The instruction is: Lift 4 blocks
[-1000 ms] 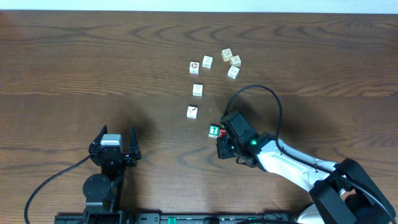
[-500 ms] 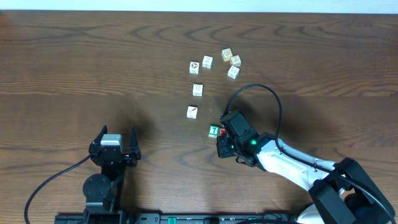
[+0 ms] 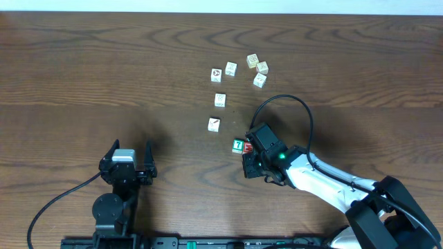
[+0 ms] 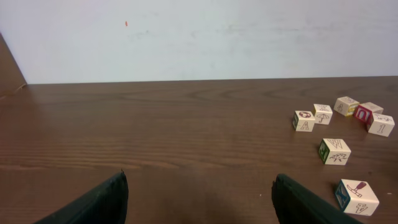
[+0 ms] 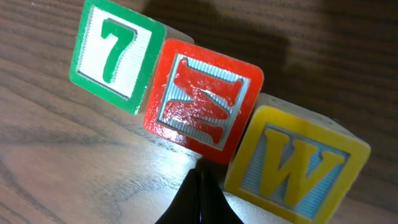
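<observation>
Three blocks stand in a touching row in the right wrist view: a green block (image 5: 115, 56) with a green 7, a red block (image 5: 202, 99) with a letter, and a yellow block (image 5: 295, 165) with a W. My right gripper (image 5: 199, 182) is shut and empty, its tip at the foot of the red block where it meets the yellow one. From overhead the green block (image 3: 239, 145) and red block (image 3: 248, 146) show beside the right gripper (image 3: 252, 153); the yellow one is hidden. The white block with a dark diagonal mark (image 3: 214, 125) lies apart. My left gripper (image 3: 129, 163) stands open and empty.
Several cream picture cubes lie beyond the row, one alone (image 3: 220, 100) and a cluster further back (image 3: 259, 80). The left wrist view has them at its right edge (image 4: 334, 151). A black cable (image 3: 304, 111) loops up from the right arm.
The right wrist has crept a touch away from the blocks, which stay where they were. The left arm has not moved.
</observation>
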Motion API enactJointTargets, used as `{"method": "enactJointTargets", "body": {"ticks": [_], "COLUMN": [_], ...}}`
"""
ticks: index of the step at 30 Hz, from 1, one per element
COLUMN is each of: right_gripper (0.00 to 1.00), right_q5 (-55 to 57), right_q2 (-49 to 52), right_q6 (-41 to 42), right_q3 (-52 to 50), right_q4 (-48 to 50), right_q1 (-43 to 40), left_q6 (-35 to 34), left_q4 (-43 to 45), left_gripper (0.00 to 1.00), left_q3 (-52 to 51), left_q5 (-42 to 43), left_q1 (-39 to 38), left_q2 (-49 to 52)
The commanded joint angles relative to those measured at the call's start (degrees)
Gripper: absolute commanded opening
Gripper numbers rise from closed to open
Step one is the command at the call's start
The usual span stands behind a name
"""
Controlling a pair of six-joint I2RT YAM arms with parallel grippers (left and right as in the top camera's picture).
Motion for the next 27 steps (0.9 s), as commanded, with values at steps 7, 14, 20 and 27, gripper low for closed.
{"method": "enactJointTargets", "body": {"ticks": [7,14,20,27], "right_gripper": [0.01,0.01,0.01,0.01], "right_q5": [-0.9,4.04,7.39,11.19], "right_q2": [2.38,2.38,2.38,2.38], "right_q6": [0.79,7.82,9.27,9.25], "right_q3": [-2.64,-2.64,-2.64,-2.64], "right_q4": [-5.07,-8.63,-7.5,-6.23], "right_q1": [0.44,1.57,1.51,1.51], "left_q6": [-0.28,-0.28,-0.31,-0.28], "left_q4": [-2.25,-2.25,-2.25,-2.25], "left_gripper": [0.74,0.74,0.74,0.74], "left_q3": [-0.79,-0.79,-0.79,-0.79], "left_q5": [0.15,0.15,0.15,0.15], "left_q1": [0.35,0.35,0.35,0.35], "left_q2": [-0.24,-0.24,-0.24,-0.24]}}
